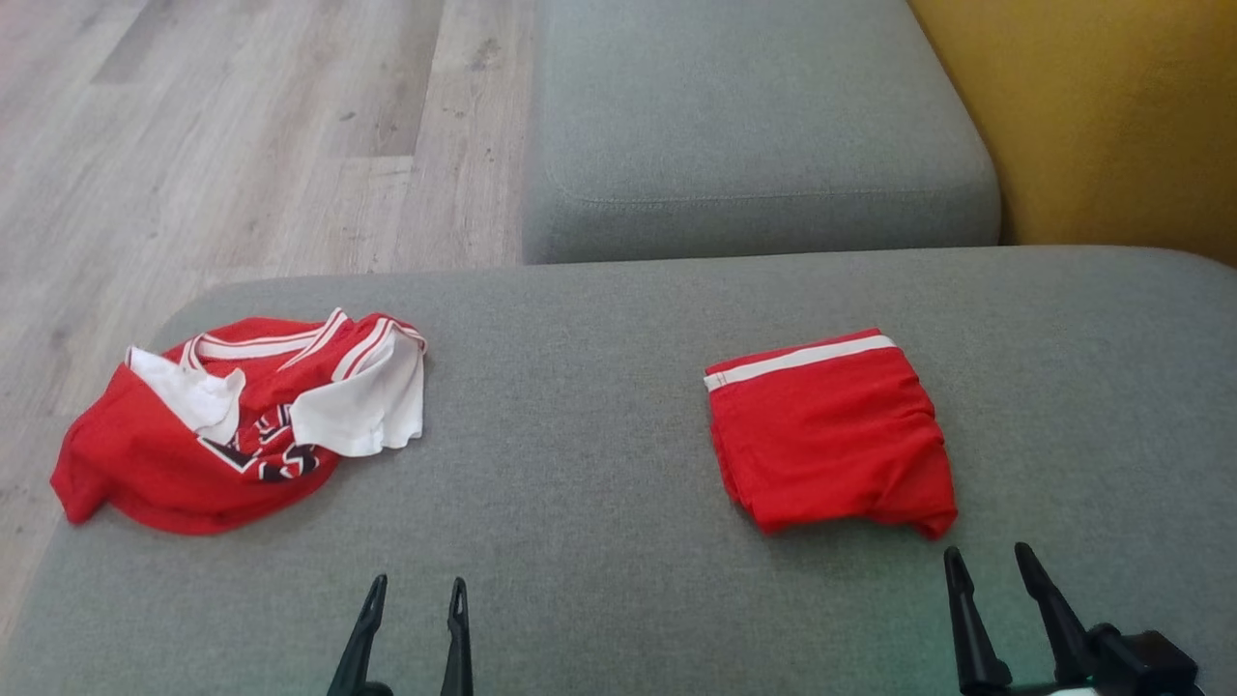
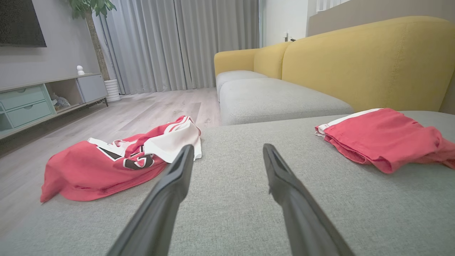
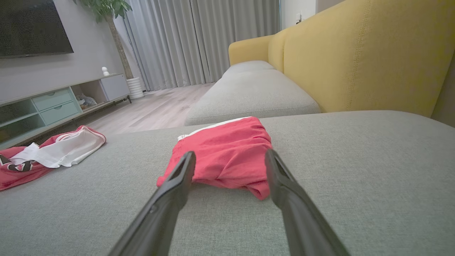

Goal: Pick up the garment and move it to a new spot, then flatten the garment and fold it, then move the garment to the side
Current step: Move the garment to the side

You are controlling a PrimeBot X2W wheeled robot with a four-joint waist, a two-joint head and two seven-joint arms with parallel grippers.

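Left gripper [image 1: 418,582] and right gripper [image 1: 988,551], jaws spread and empty, above a grey sofa seat [image 1: 580,464]: crumpled red-and-white jersey [image 1: 193,454] at its left edge, folded red garment [image 1: 831,445] toward its right

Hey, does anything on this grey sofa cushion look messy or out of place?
Yes. The red and white jersey with dark lettering lies crumpled at the left edge of the grey fabric cushion, white parts flopped over the red, one corner right at the brink. The folded red garment with a white band looks tidy.
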